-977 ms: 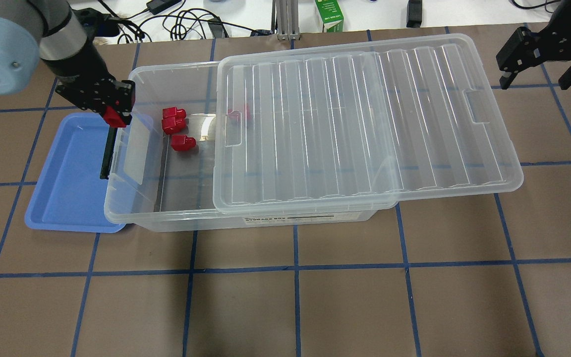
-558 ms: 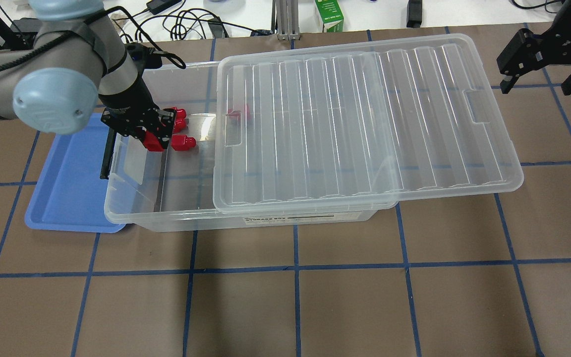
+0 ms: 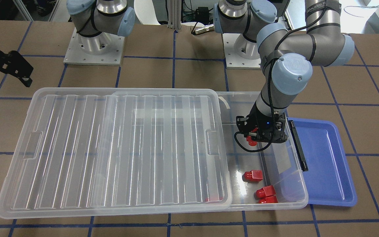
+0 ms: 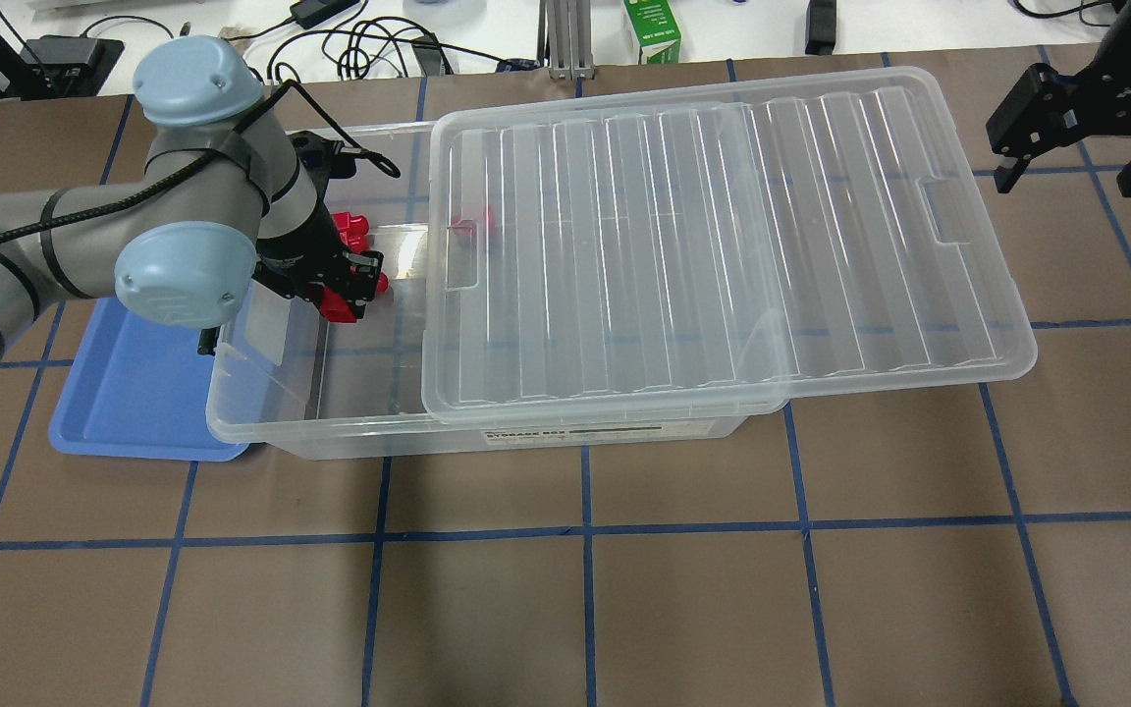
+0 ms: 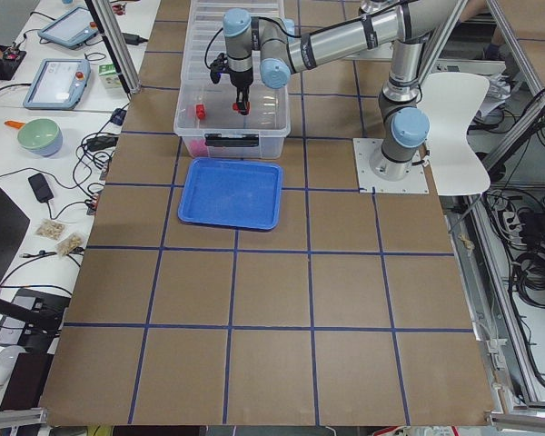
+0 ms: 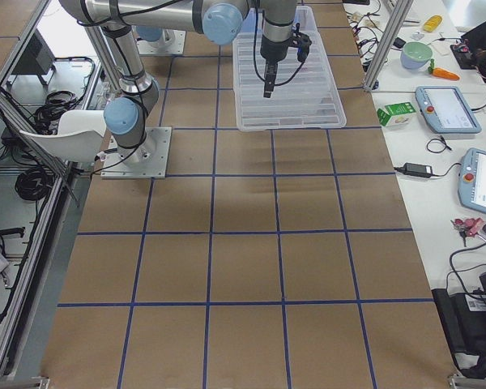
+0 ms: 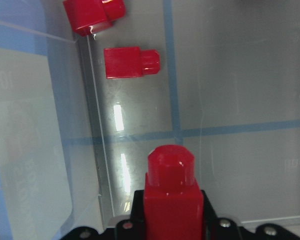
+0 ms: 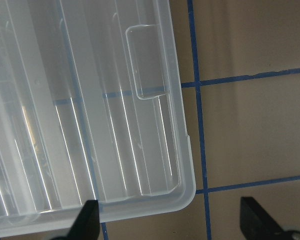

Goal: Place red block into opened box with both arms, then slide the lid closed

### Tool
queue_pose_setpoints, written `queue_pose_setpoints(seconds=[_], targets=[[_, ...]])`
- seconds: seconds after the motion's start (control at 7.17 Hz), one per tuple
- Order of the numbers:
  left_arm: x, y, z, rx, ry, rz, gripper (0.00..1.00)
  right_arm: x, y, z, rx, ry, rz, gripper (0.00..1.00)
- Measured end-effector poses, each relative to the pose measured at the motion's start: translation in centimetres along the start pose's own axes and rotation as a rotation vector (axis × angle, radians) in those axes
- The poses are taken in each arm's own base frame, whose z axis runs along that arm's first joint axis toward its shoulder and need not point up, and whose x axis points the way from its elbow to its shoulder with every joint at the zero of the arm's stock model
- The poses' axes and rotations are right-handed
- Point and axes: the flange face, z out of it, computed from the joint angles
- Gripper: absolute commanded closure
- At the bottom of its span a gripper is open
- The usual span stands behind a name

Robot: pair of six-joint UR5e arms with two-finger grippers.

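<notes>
While over box (image 4: 330, 437), red block (image 7: 171, 200) in gripper (image 4: 342, 297)

A matte brown surface (image 4: 683, 609) is crossed by a grid of blue tape lines (image 4: 585, 530). Along its far edge runs a white bench (image 4: 742, 25) carrying black cables (image 4: 428, 57), a green carton (image 4: 652, 31) and grey tablet-like pendants (image 6: 447, 109). An aluminium frame post (image 4: 563, 39) rises there. A white moulded chair (image 5: 454, 100) stands alongside. The light is bright and even.

Lid (image 4: 732, 245) partly over box (image 4: 330, 434); blocks (image 3: 253, 175) inside; tray (image 4: 134, 393) beside.
</notes>
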Motion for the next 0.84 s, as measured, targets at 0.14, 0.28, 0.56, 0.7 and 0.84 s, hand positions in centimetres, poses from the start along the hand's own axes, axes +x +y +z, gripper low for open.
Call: queue_pose_setpoints(seconds=[0.14, 0.28, 0.56, 0.7, 0.84], targets=[[-0.1, 0.4, 1.7, 0.007, -0.001, -0.005, 0.96, 0.0, 0.0, 0.1, -0.003, 0.002, 0.0, 0.0], [-0.1, 0.7, 3.4, 0.009, 0.006, -0.011, 0.96, 0.1, -0.2, 0.3, -0.006, 0.003, 0.0, 0.0], [0.2, 0.8, 5.7, -0.015, 0.038, -0.038, 0.96, 0.1, -0.3, 0.5, -0.009, 0.003, 0.001, 0.0], [0.3, 0.8, 6.7, -0.032, 0.045, -0.043, 0.96, 0.2, -0.4, 0.5, -0.009, 0.003, 0.001, 0.0], [0.3, 0.9, 7.6, -0.049, 0.048, -0.043, 0.91, 0.2, -0.4, 0.5, -0.008, 0.003, 0.002, 0.0]])
